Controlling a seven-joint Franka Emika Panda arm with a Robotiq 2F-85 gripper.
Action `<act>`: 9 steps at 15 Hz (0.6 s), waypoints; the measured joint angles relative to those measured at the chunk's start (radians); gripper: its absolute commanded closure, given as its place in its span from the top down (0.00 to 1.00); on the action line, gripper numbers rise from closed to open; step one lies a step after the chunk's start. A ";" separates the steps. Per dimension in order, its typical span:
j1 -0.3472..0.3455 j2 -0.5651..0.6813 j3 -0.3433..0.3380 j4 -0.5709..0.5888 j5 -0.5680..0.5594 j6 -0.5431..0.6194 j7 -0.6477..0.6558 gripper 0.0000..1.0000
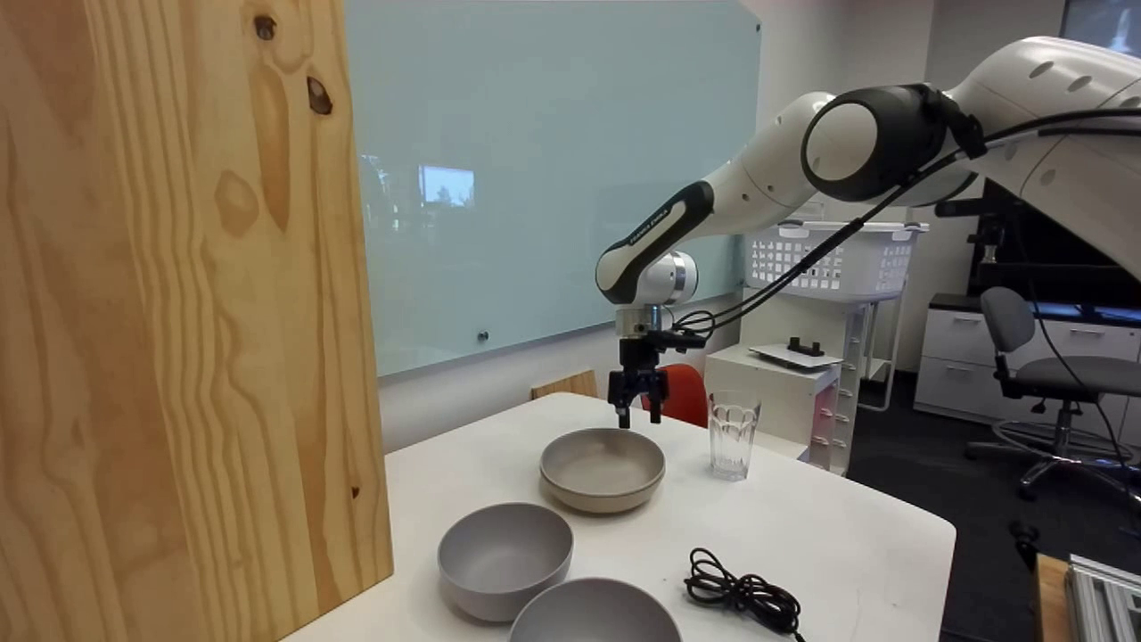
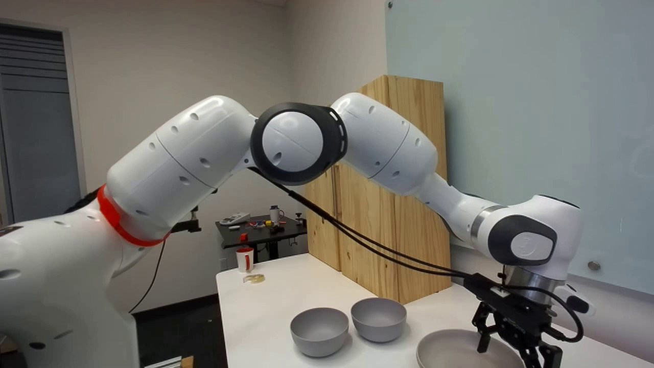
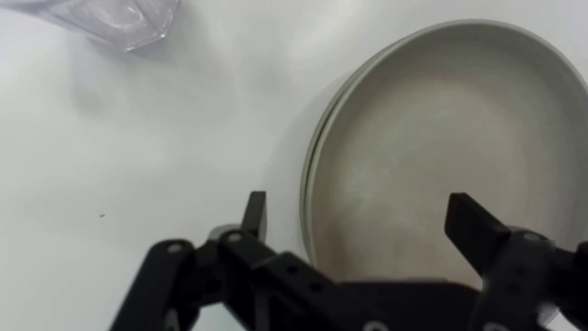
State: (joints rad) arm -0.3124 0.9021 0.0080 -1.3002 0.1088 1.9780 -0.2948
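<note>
My gripper (image 1: 640,417) is open and empty, pointing down above the rim of two stacked shallow beige dishes (image 1: 602,468). In the wrist view the gripper (image 3: 358,204) has its left finger over the white table just outside the rim. Its right finger is over the inside of the upper dish (image 3: 413,151). No contact with the dishes shows. In an exterior view the gripper (image 2: 513,352) partly covers the dishes (image 2: 444,347), and the frame's bottom edge cuts them off. A clear glass (image 1: 733,446) stands upright beside the dishes; its base shows in the wrist view (image 3: 133,23).
Two deep grey bowls (image 2: 320,332) (image 2: 379,319) stand near the dishes on the white table (image 1: 856,553). A coiled black cable (image 1: 744,593) lies at the table's front. Tall wooden panels (image 2: 393,204) stand on the table. A red and white mug (image 2: 245,259) is at the far end.
</note>
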 measured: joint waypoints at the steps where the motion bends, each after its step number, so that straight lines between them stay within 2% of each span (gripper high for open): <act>1: -0.002 0.004 0.000 0.000 0.000 0.000 -0.002 0.73; 3: -0.005 0.012 0.000 0.000 0.000 0.000 -0.004 0.71; 9: -0.005 0.036 0.000 0.000 0.000 0.002 -0.011 0.25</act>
State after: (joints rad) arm -0.3170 0.9378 0.0082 -1.3005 0.1088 1.9798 -0.3056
